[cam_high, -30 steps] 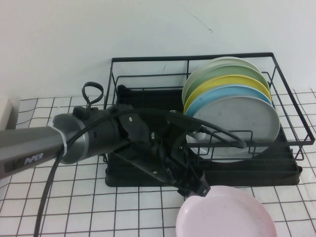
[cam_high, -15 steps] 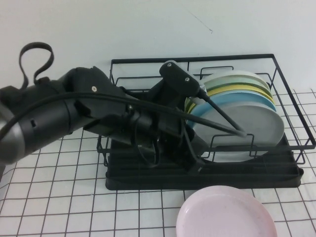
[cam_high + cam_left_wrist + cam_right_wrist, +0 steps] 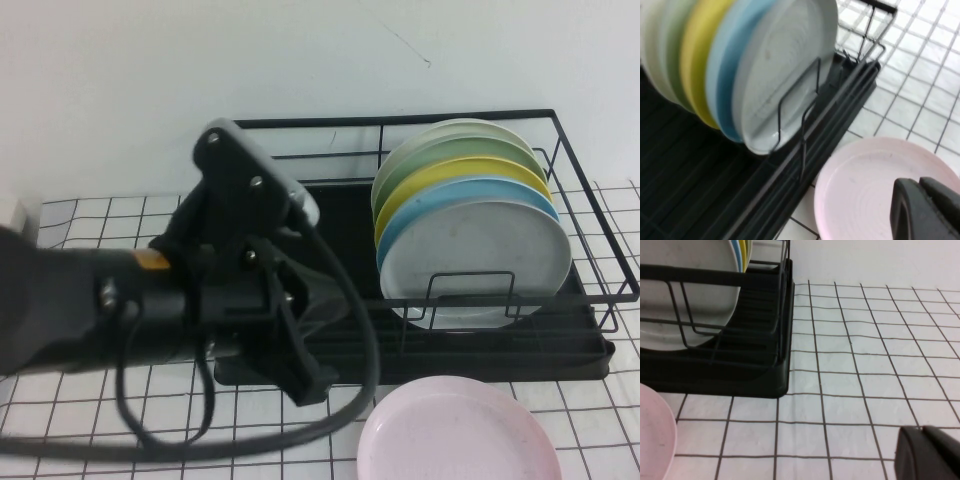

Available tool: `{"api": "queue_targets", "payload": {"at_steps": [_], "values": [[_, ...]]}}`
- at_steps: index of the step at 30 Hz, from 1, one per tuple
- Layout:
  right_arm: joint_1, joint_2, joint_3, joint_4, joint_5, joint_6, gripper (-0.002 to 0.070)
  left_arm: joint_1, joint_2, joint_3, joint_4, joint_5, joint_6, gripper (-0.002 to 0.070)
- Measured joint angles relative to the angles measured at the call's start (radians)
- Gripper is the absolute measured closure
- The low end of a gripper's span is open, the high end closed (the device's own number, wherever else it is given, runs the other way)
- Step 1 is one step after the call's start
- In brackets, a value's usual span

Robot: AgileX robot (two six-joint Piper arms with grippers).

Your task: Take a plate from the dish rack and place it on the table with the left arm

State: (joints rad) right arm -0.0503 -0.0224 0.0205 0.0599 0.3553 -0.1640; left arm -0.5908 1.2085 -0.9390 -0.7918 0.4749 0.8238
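The pale pink plate (image 3: 455, 435) lies flat on the table (image 3: 100, 420), just in front of the dish rack (image 3: 400, 118) at the front right. My left gripper (image 3: 310, 385) is shut and empty, raised off the table to the left of the plate. In the left wrist view its closed fingers (image 3: 919, 184) hover over the plate (image 3: 860, 190), beside the rack (image 3: 840, 100). My right gripper (image 3: 921, 431) is shut and empty, low over the table (image 3: 865, 355) to the right of the rack (image 3: 775, 375); the plate's edge (image 3: 652, 435) shows there.
Several plates stand upright in the right half of the rack: a grey one (image 3: 480, 255) in front, then light blue (image 3: 425, 205), yellow and pale green. The rack's left half holds no plates. The bulky left arm (image 3: 120, 310) covers the left of the table.
My left arm has lifted away from the pink plate and drawn back to the left, with its jaws now shut. The plate stays where it lay.
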Motion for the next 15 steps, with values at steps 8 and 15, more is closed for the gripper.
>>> {"api": "queue_targets", "payload": {"at_steps": [8, 15], "values": [[0.0, 0.0, 0.0, 0.0, 0.0, 0.0, 0.0678, 0.0, -0.257, 0.187, -0.032, -0.109, 0.0, 0.0676], [0.0, 0.0, 0.0, 0.0, 0.0, 0.0, 0.0678, 0.0, -0.499, 0.347, -0.036, -0.127, -0.001, 0.0676]]}}
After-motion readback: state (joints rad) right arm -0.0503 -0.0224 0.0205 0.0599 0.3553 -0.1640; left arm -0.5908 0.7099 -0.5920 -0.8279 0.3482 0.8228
